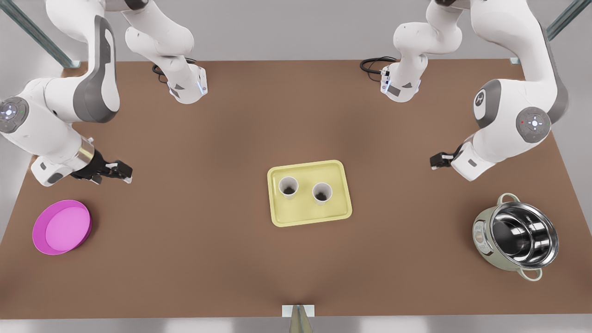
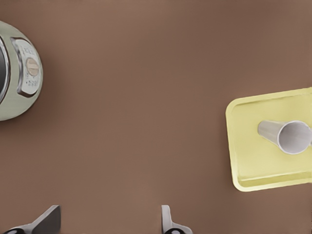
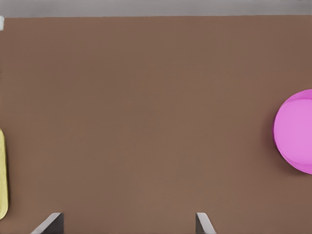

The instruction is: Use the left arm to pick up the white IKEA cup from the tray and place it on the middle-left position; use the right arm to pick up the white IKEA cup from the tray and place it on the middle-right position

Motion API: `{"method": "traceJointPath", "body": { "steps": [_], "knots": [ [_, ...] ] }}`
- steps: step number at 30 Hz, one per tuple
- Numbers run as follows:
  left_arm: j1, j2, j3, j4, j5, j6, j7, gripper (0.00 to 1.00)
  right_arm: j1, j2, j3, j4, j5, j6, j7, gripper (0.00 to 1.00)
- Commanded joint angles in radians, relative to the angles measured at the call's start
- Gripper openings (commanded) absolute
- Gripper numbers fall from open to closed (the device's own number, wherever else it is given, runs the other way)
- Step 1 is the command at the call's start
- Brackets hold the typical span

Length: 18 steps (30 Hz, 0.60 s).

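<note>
the tray [image 1: 309,217] lies mid-table with 2 white cups standing on it: one cup [image 1: 288,187] toward the front view's left, the other cup [image 1: 322,193] just beside it, apart. the left gripper [image 1: 439,160] hovers over bare table at the front view's right, near the steel pot [image 1: 515,236], fingers [image 2: 168,223] spread and holding nothing. the right gripper [image 1: 118,171] hovers at the front view's left, near the magenta dish [image 1: 61,226], fingers [image 3: 202,223] also spread wide, holding nothing.

Two white cups [image 1: 288,186] upright on the tray [image 1: 309,216]
</note>
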<state>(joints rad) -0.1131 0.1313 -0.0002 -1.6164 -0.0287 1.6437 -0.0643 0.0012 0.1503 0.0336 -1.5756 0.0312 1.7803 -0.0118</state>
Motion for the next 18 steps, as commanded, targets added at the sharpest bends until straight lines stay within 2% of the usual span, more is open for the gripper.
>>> {"method": "traceJointPath", "body": {
  "steps": [1,4,9,11,14,18],
  "knots": [
    [-0.016,0.008,-0.001,0.009,-0.007,0.094,-0.011,1.0,0.092,0.035,0.002,0.006,-0.004,0.133,0.067,1.0],
    [-0.056,0.036,-0.001,0.032,0.001,0.093,-0.012,1.0,0.094,0.057,0.002,0.009,-0.005,0.134,0.067,1.0],
    [-0.402,0.131,-0.001,0.104,0.026,0.1,-0.368,1.0,0.115,0.072,0.003,0.019,-0.007,0.134,0.065,1.0],
    [-0.47,0.201,-0.001,0.104,0.029,0.177,-0.489,1.0,0.23,0.072,0.005,0.019,-0.007,0.133,0.067,1.0],
    [-0.471,0.277,0.002,0.104,0.027,0.195,-0.516,1.0,0.371,0.098,0.005,0.019,-0.004,0.116,0.072,1.0],
    [-0.424,0.381,0.008,0.078,0.059,0.38,-0.499,1.0,0.494,0.159,0.014,0.02,-0.002,0.122,0.085,1.0]
  ]
}}
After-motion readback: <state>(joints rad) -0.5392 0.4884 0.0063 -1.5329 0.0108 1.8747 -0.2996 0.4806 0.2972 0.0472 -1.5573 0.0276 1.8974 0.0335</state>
